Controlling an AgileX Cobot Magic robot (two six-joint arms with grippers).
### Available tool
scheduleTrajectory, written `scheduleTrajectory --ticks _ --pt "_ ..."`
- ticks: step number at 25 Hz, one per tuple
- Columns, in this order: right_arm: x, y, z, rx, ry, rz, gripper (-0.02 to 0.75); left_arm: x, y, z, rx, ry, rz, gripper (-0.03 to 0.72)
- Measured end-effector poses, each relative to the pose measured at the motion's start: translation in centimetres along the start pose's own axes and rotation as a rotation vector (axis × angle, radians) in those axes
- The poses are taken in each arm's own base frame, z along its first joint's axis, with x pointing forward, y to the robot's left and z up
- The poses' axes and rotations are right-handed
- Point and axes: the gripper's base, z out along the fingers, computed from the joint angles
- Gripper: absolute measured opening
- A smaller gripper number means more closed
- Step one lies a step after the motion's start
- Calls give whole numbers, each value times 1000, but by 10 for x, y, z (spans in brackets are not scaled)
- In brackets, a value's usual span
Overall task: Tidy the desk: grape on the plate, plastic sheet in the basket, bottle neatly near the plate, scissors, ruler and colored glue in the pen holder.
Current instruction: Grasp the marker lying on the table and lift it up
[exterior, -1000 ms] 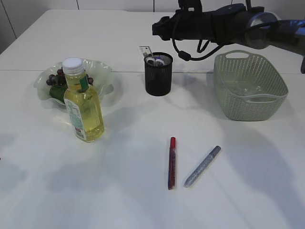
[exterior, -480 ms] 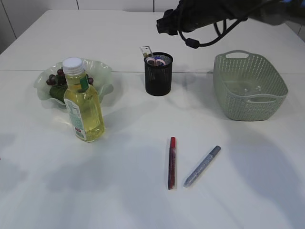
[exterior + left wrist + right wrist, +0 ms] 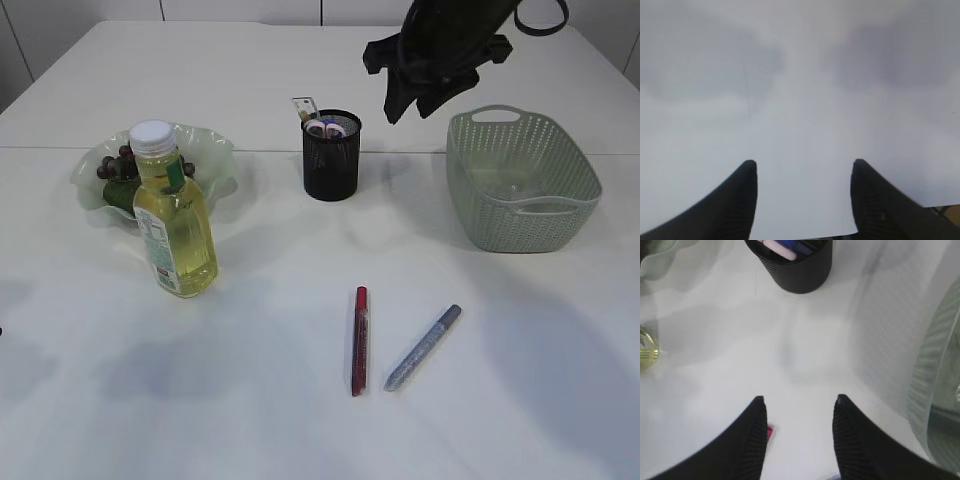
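Glue sticks, red point(image 3: 360, 340) and grey point(image 3: 423, 347), lie side by side mid-table; right gripper point(image 3: 799, 402) hangs released and empty above. Move forward and down onto grey, pinch mid-barrel, avoid nudging red.

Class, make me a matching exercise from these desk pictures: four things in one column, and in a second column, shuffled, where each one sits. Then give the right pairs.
Things:
1. bottle
2. pen holder
3. basket
4. red glue pen

Places:
A. far right of the table
B. lying flat at the front, beside the silver glue pen
C. standing just in front of the plate
D. middle of the table at the back, scissors handles showing in it

Pairs: 1-C, 2-D, 3-A, 4-B
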Motion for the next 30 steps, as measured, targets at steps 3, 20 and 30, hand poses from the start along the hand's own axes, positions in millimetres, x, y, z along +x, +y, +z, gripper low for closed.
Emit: scheduleTrajectory --ticks 3,20,30 --pt "3 9 1 -4 21 51 355 0 0 0 0 -2 0 434" --pt "129 36 16 82 418 289 355 -1 0 0 1 -12 0 434" --pt "150 33 47 145 325 765 355 -2 0 0 1 -17 0 434"
